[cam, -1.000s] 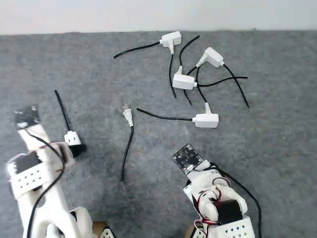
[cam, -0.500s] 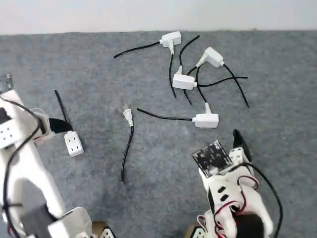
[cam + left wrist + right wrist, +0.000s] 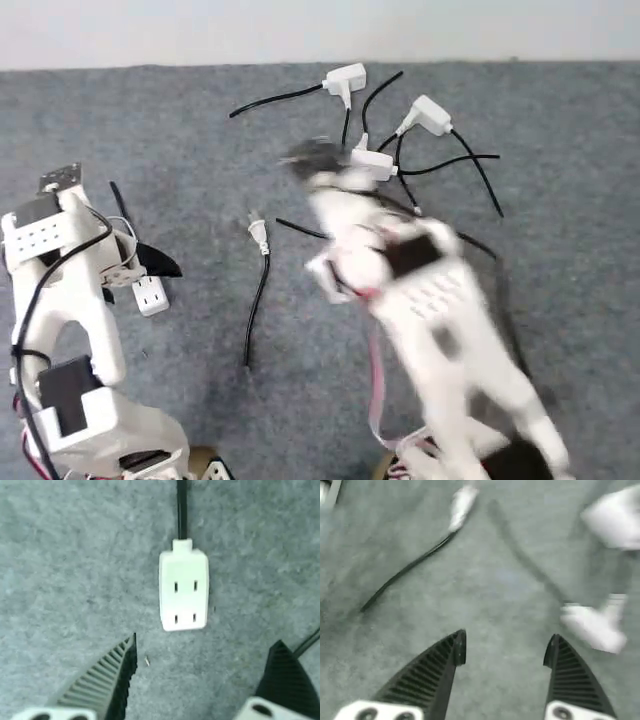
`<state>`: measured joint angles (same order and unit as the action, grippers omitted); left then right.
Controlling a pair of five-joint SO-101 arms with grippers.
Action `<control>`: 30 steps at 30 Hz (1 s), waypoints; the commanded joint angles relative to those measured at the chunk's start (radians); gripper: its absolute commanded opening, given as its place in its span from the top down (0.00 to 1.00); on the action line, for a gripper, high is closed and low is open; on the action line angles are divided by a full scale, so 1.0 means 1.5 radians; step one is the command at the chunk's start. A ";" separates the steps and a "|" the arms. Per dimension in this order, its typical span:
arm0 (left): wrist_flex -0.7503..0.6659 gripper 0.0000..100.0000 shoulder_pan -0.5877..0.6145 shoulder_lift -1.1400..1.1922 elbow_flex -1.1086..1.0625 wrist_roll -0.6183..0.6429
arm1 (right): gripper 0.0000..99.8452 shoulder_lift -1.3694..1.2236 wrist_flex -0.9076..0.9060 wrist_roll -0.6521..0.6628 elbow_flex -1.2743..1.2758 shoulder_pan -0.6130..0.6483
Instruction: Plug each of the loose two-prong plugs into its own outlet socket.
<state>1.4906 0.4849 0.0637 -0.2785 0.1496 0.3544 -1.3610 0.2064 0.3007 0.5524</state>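
Swinging out from the near edge, the right arm (image 3: 400, 270) is sweeping toward the loose plug in the middle of the table (image 3: 590, 200). The right gripper (image 3: 507, 639) is hanging with jaws apart, carrying nothing. The left gripper (image 3: 205, 642) is settling back over the lone outlet (image 3: 183, 587) near the left edge, jaws spread and empty. The plug (image 3: 258, 232) is lying loose mid-table. Judgement: nothing is being seated yet; both arms are merely positioning.

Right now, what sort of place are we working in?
Likely a benchtop robot test setup: a grey felt-like mat, a plain pale wall behind, and short-corded outlet sockets beside one loose two-prong plug.
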 commanded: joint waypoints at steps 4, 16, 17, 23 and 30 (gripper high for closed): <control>-0.056 0.61 -0.003 0.003 -0.005 0.010 | 0.75 -0.289 0.100 -0.010 -0.101 0.110; -0.101 0.61 -0.002 0.003 -0.019 0.008 | 0.75 -0.542 0.257 0.040 -0.343 0.141; -0.101 0.61 -0.002 0.003 -0.019 0.008 | 0.75 -0.559 0.267 0.040 -0.369 0.141; -0.121 0.61 0.027 0.008 -0.019 0.007 | 0.75 -0.660 0.349 -0.066 -0.495 0.139; -0.127 0.61 0.047 0.009 -0.020 0.006 | 0.75 -0.722 0.337 -0.043 -0.547 0.115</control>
<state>1.3188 0.5493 0.0821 -0.3138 0.1542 -0.7273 -0.8562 0.1297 -0.4465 0.7580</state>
